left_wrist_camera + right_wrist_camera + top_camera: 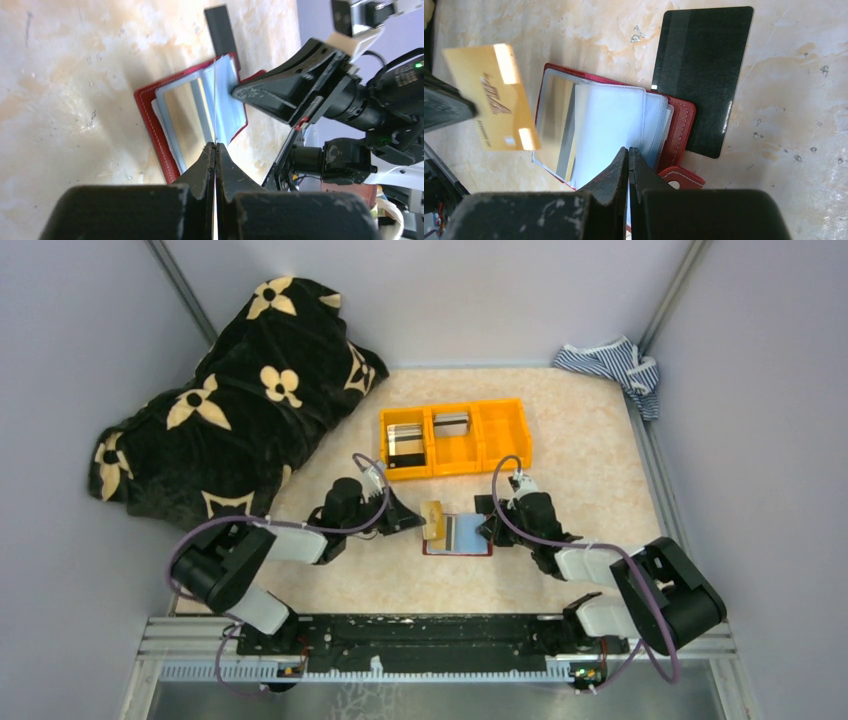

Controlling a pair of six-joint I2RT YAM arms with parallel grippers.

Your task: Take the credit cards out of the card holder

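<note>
Right wrist view: the card holder lies open on the table, with a dark card flat against one edge. The left gripper is clamped on a gold card raised just beside the holder. The right gripper is closed tight, its tips at the blue sleeves. The cards look light, stiff and slick, so pinch a short edge. The orange bin has 3 compartments, and cards lie in 2.

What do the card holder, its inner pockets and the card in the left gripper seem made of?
The card holder looks like red leather or an imitation, with pale stitching along its edge. Its inner pockets look like thin, glossy, pale blue translucent plastic. The gold card pinched in the left gripper is probably stiff plastic: flat, with bright glare patches.
</note>
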